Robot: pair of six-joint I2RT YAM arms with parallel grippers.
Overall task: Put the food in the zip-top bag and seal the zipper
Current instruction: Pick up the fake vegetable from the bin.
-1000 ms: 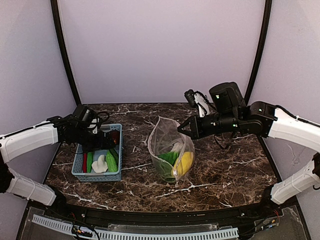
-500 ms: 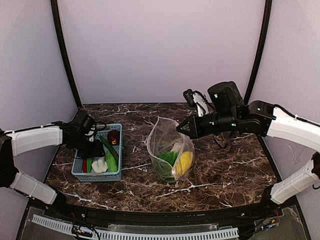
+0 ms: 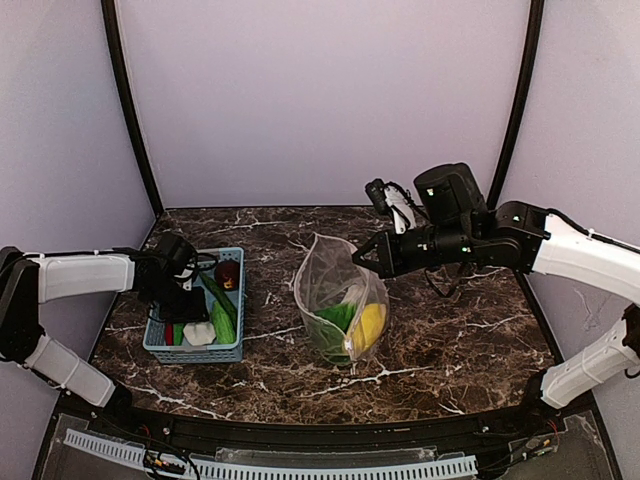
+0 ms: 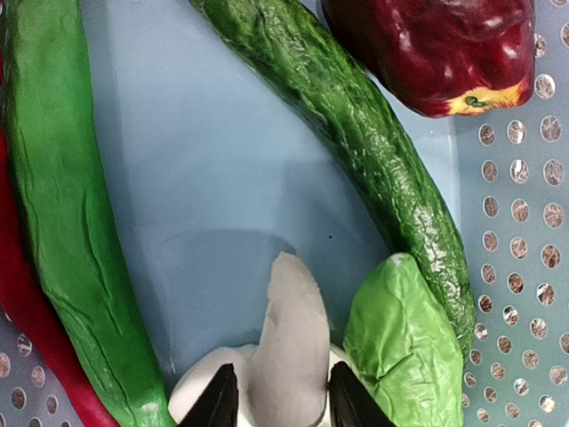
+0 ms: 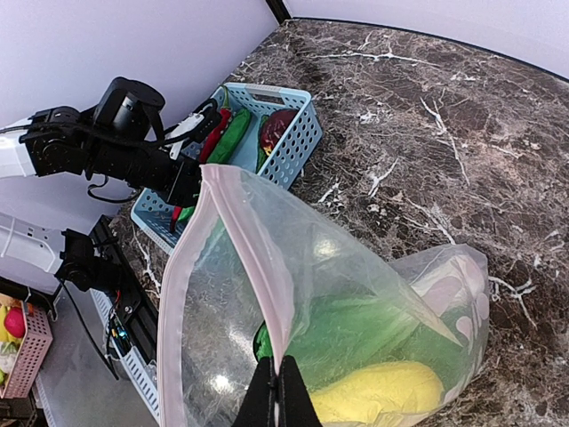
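Down in the light blue perforated plastic basket (image 4: pixel 524 267), left gripper (image 4: pixel 283 393) sat with jaws partway open astride the white toy piece (image 4: pixel 289 329); couldn't tell if they were clamping it. Right gripper (image 5: pixel 277 391) was pinched fully closed on the pale seal strip (image 5: pixel 252 258) of the clear crinkly zip-top bag (image 3: pixel 325 285). That bag stood mouth-up mid-way across the dark marble tabletop (image 3: pixel 450 340), yellow oval piece (image 5: pixel 378 396) and green leafy bunch (image 5: pixel 356 334) inside.

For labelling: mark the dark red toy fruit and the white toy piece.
Dark red toy fruit (image 4: pixel 427 44), left wrist view, glossy middle.
White toy piece (image 4: pixel 289 342), left wrist view, raised lobe.
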